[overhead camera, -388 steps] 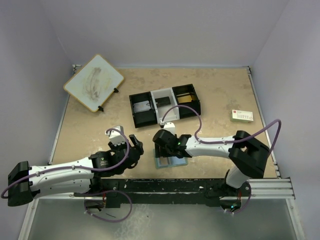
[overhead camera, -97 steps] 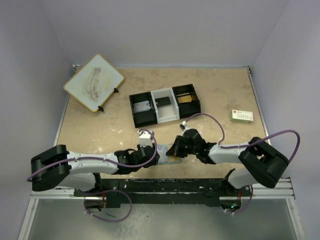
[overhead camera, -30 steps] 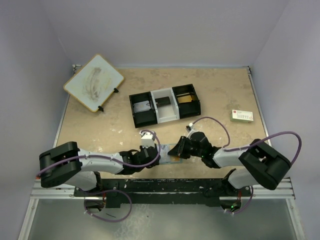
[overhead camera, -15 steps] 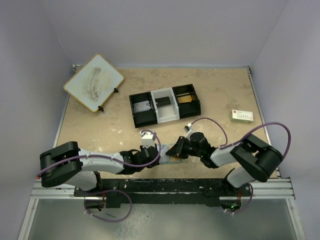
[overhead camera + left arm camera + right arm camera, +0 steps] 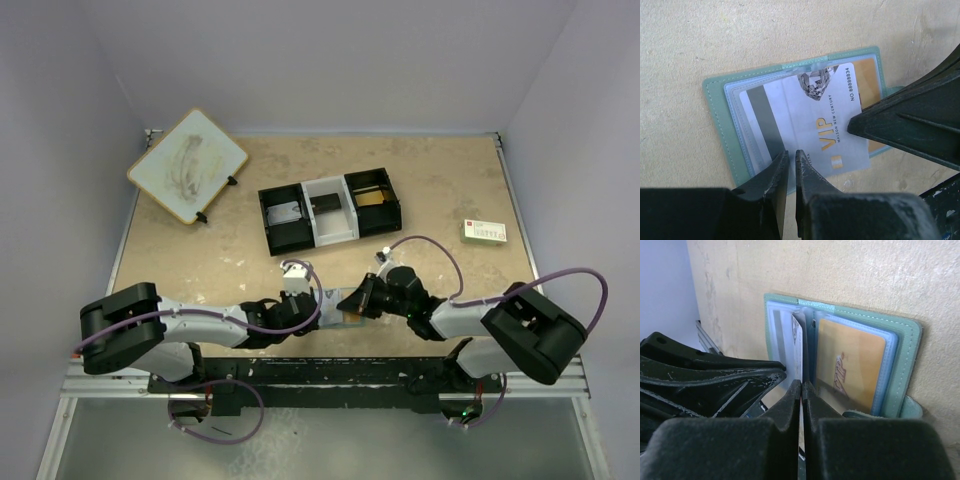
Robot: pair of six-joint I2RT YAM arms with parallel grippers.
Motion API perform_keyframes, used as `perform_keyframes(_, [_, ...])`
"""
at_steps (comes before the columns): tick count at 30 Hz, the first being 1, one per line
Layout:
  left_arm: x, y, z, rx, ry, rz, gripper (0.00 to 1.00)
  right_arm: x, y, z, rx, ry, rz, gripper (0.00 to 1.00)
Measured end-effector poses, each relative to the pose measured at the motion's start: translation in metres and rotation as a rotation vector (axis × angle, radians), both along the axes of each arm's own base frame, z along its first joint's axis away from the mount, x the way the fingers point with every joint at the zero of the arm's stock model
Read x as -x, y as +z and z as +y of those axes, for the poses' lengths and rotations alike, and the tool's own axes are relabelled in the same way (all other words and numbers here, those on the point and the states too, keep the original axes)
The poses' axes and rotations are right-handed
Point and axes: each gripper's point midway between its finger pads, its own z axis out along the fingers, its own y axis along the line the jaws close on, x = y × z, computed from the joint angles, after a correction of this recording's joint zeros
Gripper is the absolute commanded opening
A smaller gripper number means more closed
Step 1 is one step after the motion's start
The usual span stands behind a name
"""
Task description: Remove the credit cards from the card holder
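The grey-green card holder (image 5: 338,303) lies open on the table near the front edge, between both grippers. A pale bluish-grey credit card (image 5: 805,110) printed VIP sticks partly out of its left pocket. An orange-gold card (image 5: 850,365) sits in the right pocket. My right gripper (image 5: 801,385) is shut on the pale card's edge (image 5: 797,347), which shows edge-on between its fingers. The left gripper (image 5: 791,154) is shut to a thin slit, tips down on the holder's near edge (image 5: 715,100). The right fingers (image 5: 910,130) cover part of the orange-gold card in the left wrist view.
A black-and-white three-compartment tray (image 5: 330,212) stands behind the holder at mid-table. A white box with red and green print (image 5: 484,232) lies at the right. A tilted whiteboard rests at the back left. The front rail runs close below the holder.
The right gripper's jaws have closed onto the pale card's edge within the last half second. The left gripper has moved down onto the holder and shut.
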Motion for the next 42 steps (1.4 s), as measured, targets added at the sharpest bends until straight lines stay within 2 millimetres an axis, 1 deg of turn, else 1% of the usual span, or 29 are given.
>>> perform_keyframes(4, [0.000,0.000,-0.001,-0.004,-0.005,-0.002,0.08,0.001,-0.003,-0.001,0.009,0.000,0.006,0.13])
perform_keyframes(6, [0.000,0.000,-0.002,-0.009,-0.012,-0.004,0.08,0.001,-0.006,-0.002,0.015,0.001,0.012,0.16])
perform_keyframes(10, [-0.001,0.000,-0.003,-0.013,-0.016,-0.005,0.08,0.003,-0.011,-0.001,0.021,0.014,0.025,0.18])
perform_keyframes(13, [-0.001,0.000,-0.004,-0.015,-0.017,-0.006,0.08,0.002,-0.010,0.002,0.011,0.025,0.023,0.22])
perform_keyframes(22, [-0.001,0.000,-0.004,-0.015,-0.018,-0.005,0.08,-0.001,-0.010,0.013,-0.022,0.053,0.016,0.28])
perform_keyframes(24, [-0.001,0.000,-0.004,-0.015,-0.018,-0.005,0.07,-0.003,-0.009,0.016,-0.029,0.061,0.014,0.26])
perform_keyframes(30, [-0.001,0.000,-0.004,-0.016,-0.017,-0.005,0.07,-0.003,-0.012,0.017,-0.024,0.069,0.020,0.01])
perform_keyframes(32, [-0.001,-0.001,-0.004,-0.017,-0.017,-0.005,0.07,-0.003,-0.010,0.018,-0.026,0.069,0.020,0.00])
perform_keyframes(35, [-0.001,0.000,-0.003,-0.018,-0.016,-0.005,0.06,-0.004,-0.002,0.015,-0.023,0.060,0.008,0.00])
perform_keyframes(40, [0.000,0.001,0.000,-0.026,-0.013,-0.004,0.06,-0.009,0.013,0.002,0.017,0.003,-0.036,0.00])
perform_keyframes(42, [0.000,0.001,0.002,-0.030,-0.012,-0.003,0.10,-0.011,0.022,-0.003,0.028,-0.019,-0.071,0.00])
